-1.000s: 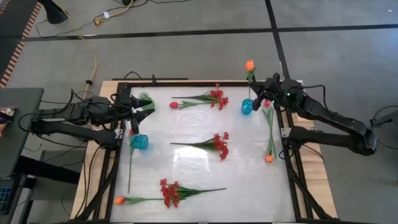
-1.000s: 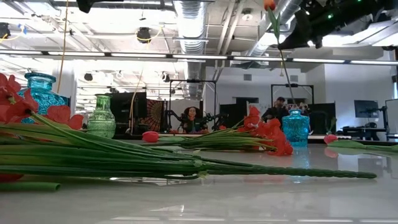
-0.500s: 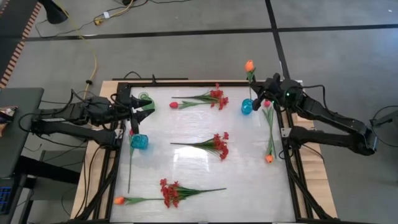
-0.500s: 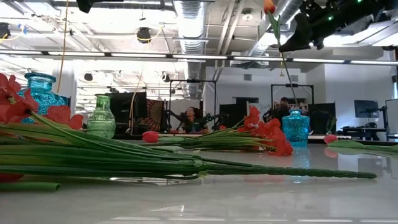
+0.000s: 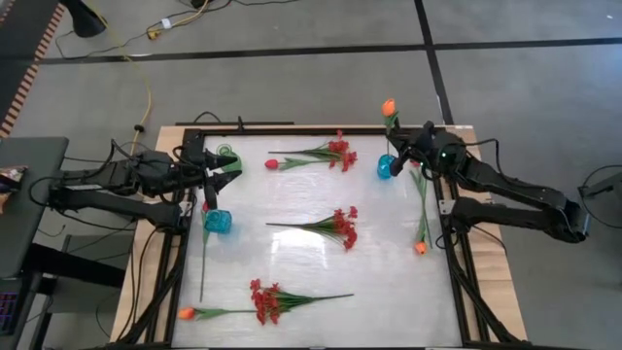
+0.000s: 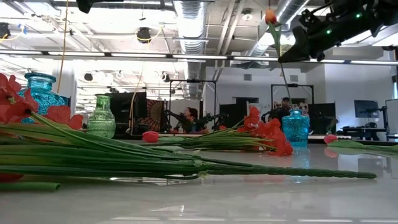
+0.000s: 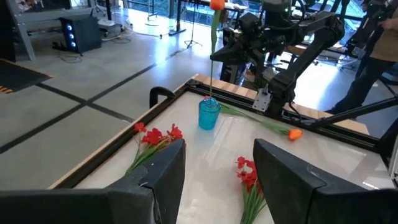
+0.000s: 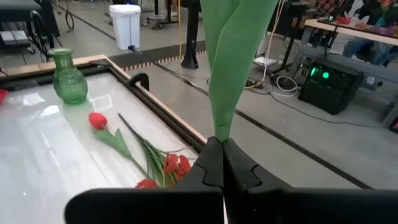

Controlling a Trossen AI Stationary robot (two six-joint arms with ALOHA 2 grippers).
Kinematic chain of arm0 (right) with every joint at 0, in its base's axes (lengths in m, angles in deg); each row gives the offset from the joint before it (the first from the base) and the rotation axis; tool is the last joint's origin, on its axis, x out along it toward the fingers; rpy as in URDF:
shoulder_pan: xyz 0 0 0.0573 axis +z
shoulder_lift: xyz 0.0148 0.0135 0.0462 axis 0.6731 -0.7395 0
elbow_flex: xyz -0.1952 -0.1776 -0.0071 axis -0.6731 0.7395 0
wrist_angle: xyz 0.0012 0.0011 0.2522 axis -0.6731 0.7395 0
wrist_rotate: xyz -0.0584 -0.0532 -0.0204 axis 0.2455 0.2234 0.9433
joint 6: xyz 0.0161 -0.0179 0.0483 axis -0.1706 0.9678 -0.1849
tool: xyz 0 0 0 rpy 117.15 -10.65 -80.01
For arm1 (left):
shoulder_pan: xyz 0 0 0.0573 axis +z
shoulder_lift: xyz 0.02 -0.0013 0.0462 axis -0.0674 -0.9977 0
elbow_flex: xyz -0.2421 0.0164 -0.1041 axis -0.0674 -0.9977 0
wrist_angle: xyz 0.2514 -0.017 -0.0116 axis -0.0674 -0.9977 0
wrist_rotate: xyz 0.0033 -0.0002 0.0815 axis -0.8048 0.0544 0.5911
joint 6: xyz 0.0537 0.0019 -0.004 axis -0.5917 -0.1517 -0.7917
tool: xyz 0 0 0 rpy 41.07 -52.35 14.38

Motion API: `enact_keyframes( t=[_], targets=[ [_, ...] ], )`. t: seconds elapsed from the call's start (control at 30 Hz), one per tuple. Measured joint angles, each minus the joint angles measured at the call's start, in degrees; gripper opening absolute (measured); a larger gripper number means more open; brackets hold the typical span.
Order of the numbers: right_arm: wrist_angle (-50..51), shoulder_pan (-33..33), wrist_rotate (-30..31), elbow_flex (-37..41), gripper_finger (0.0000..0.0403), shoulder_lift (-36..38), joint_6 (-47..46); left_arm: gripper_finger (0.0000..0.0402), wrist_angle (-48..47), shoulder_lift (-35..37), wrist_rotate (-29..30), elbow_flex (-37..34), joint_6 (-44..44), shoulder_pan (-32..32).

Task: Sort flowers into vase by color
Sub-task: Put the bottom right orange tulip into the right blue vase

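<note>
high view: the right gripper (image 5: 408,156) is over the 1 o'clock corner of the bench (image 5: 389,282), its fingers clamped on the stem of an orange tulip (image 5: 389,107) held above the blue vase (image 5: 387,167) there. the left gripper (image 5: 222,167) waits at the 10 o'clock edge, fingers apart and holding nothing, beside the green vase (image 5: 226,154); a second blue vase (image 5: 217,222) stands at 9 o'clock. red sprays lie at 12 o'clock (image 5: 335,153), mid-bench (image 5: 335,227) and at 6 o'clock (image 5: 267,301). a red-pink tulip (image 5: 273,164) lies by the 12 o'clock spray, another orange tulip (image 5: 420,248) at 3 o'clock and a third (image 5: 186,313) at 7 o'clock.

low view: the held orange tulip (image 6: 270,17) hangs upright from the right gripper (image 6: 292,53), its stem running down towards the blue vase (image 6: 296,129). the green vase (image 6: 101,118) and second blue vase (image 6: 42,93) stand on the left, and a spray's stems (image 6: 186,165) lie across the front.

left wrist view: the left fingers (image 7: 168,174) stand apart with bench and a red spray showing between them. beyond, the tulip's stem (image 7: 212,62) drops to the blue vase's (image 7: 209,114) mouth; whether it is inside i cannot tell.

right wrist view: the right fingers (image 8: 214,158) are pressed together on the tulip's green leaf and stem (image 8: 227,56). the green vase (image 8: 68,79) and red-pink tulip (image 8: 97,120) show on the bench.
</note>
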Motion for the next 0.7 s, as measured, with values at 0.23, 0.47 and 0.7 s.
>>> enact_keyframes(
  t=[0.23, 0.47, 0.7],
  targets=[
    [4.48, 0.0, 4.7, 0.0, 0.0016, 0.0, -0.33, 0.0178, -0.02, 0.0, 0.02, 0.0, 0.02, 0.0],
    [5.82, 0.0, 7.4, 0.0, 0.0046, -0.07, -3.26, 0.0178, -0.02, 0.0, 1.06, 0.0, -0.2, -0.02],
    [6.67, 0.16, 7.1, 0.0, 0.0064, -0.07, -4.59, 0.0178, -0.02, 0.0, 1.2, 0.0, -0.24, 0.0]
  ],
)
